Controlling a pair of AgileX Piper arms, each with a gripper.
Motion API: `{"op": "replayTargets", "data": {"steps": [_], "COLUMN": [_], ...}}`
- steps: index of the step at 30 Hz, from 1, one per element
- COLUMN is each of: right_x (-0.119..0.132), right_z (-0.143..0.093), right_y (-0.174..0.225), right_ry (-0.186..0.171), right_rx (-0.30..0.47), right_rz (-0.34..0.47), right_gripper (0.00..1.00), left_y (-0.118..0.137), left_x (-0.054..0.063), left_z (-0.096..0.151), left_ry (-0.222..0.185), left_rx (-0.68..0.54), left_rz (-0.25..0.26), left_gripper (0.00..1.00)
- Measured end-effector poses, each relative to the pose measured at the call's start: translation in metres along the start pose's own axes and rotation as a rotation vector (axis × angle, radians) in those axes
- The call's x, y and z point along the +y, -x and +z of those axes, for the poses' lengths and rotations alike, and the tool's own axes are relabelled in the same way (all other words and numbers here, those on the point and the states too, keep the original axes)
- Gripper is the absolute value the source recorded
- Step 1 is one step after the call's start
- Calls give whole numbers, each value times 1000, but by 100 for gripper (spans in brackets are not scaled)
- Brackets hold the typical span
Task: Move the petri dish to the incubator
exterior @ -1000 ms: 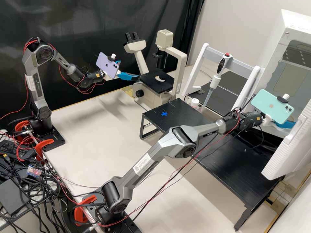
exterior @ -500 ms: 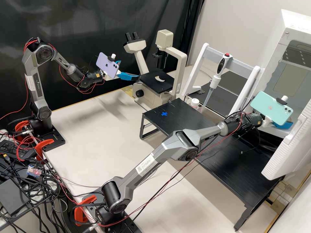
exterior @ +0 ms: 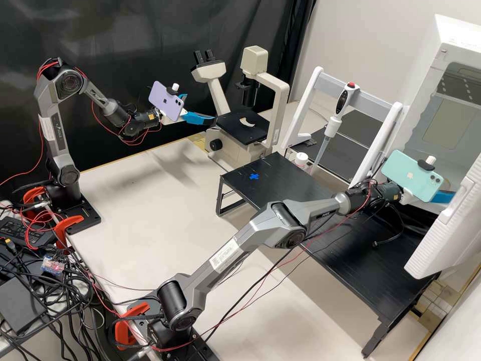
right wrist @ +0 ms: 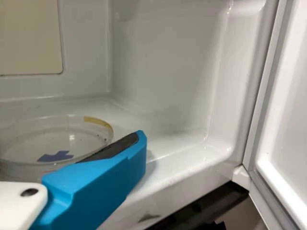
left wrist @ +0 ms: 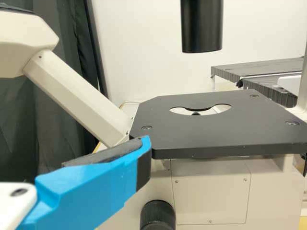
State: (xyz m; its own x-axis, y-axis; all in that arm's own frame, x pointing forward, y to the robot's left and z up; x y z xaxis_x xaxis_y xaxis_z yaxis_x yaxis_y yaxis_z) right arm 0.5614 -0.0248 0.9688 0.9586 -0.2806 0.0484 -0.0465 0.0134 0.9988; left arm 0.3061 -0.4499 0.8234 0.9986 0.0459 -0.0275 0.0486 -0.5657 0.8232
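My left gripper [exterior: 201, 108] is open with nothing between its fingers, just left of the microscope stage. In the left wrist view, one finger of the left gripper [left wrist: 91, 184] shows beside that stage. My right gripper [exterior: 443, 197] is at the mouth of the white incubator [exterior: 435, 42]. The right wrist view has the clear petri dish [right wrist: 60, 141] resting on the incubator's floor [right wrist: 160, 146], a blue cross mark on it. One finger of the right gripper [right wrist: 96, 184] lies along the dish's edge; the gripper stands open.
The incubator's white door [exterior: 443, 230] hangs open over the black raised table [exterior: 373, 255], beside the right gripper. A pipette [exterior: 330, 125] stands in front of a white frame [exterior: 388, 103]. The beige microscope [exterior: 280, 95] is behind the table, near the left gripper.
My right gripper has shifted slightly down and left in the high view, tilting a little, and the cable hanging below its wrist has swung. The left arm has kept still.
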Motion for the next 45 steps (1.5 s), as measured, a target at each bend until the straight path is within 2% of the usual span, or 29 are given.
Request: {"op": "replayTargets", "data": {"steps": [3, 4, 5, 6, 10, 11, 12, 13, 14, 20, 24, 26, 30, 33, 37, 39, 41, 45], "right_x": [0, 0, 0, 0, 0, 4, 3, 5, 7, 5, 4, 0, -9, -15, -23, -33, -42, -58], "right_z": [0, 0, 1, 1, 4, 5, 6, 7, 8, 18, 26, 25, 21, 19, 18, 16, 16, 15], "right_y": [6, 8, 12, 15, 31, 38, 41, 45, 49, 94, 136, 159, 203, 238, 279, 301, 316, 341], "right_ry": [-15, -7, -18, -10, -21, -44, -47, -35, -50, -64, -106, -113, -77, -69, -71, -90, -85, -87], "right_rx": [2, 2, -1, -4, -22, -23, -20, -14, -6, 57, 90, 130, 230, 300, 390, 438, 473, 532], "right_rz": [4, 9, 10, 12, 28, 41, 47, 55, 69, 87, 110, 123, 143, 168, 212, 248, 275, 274], "right_gripper": [100, 100, 100, 100, 100, 100, 100, 100, 100, 100, 100, 100, 100, 100, 100, 100, 100, 100], "left_y": [0, 0, 0, 0, 0, 0, 0, 0, 0, 0, 0, 0, 0, 0, 0, 0, 0, 0], "left_x": [0, 0, 0, 0, 0, 0, 0, 0, 0, 0, 0, 0, 0, 0, 0, 0, 0, 0], "left_z": [0, 0, 0, 0, 0, 0, 0, 0, 0, 0, 0, 0, 0, 0, 0, 0, 0, 0], "left_ry": [0, 0, 0, 0, 0, 0, 0, 0, 0, 0, 0, 0, 0, 0, 0, 0, 0, 0], "left_rx": [0, 0, 0, 0, 0, 0, 0, 0, 0, 0, 0, 0, 0, 0, 0, 0, 0, 0], "left_rz": [0, 0, 0, 0, 0, 0, 0, 0, 0, 0, 0, 0, 0, 0, 0, 0, 0, 0], "left_gripper": [100, 100, 100, 100, 100, 100, 100, 100, 100, 100, 100, 100, 100, 100, 100, 100, 100, 100]}}
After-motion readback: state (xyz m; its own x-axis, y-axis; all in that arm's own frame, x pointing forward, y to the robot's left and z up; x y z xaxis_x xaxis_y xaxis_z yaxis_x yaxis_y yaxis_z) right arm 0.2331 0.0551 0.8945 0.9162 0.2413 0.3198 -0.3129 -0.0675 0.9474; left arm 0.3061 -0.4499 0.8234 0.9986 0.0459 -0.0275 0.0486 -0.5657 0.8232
